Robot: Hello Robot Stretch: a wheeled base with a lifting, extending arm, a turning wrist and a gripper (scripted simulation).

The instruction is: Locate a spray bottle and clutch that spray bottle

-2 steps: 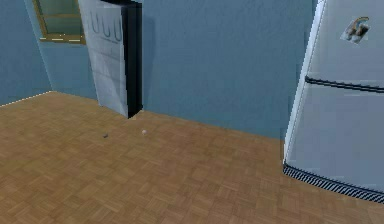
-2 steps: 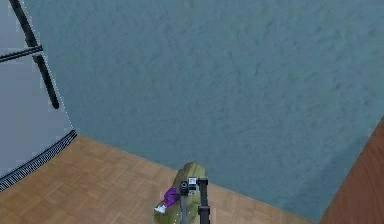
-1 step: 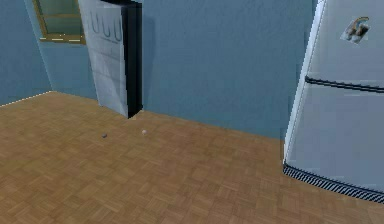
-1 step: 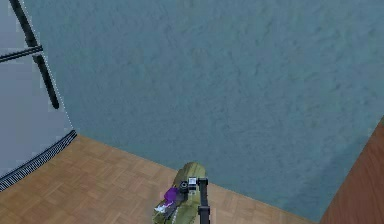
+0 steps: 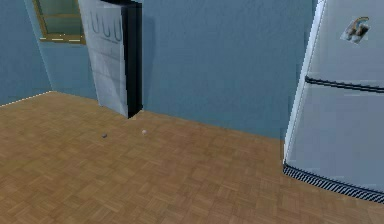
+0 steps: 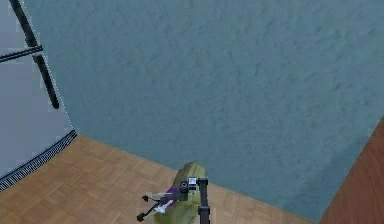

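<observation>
Bare wood floor (image 5: 150,170) runs to the fridge (image 5: 340,100) (forward view's right); pincer (image 6: 148,212) by an olive blob (image 6: 192,172), perhaps holding, cannot tell.

the floor (image 5: 120,170) across the lower frame is warm brown wood parquet with a low sheen. the walls (image 5: 220,60) are blue and matt, finely mottled like rough plaster. at the right edge the fridge (image 5: 345,110) looks like smooth, satin pale-grey metal, with a ribbed dark grille (image 5: 330,182) along its base.
</observation>
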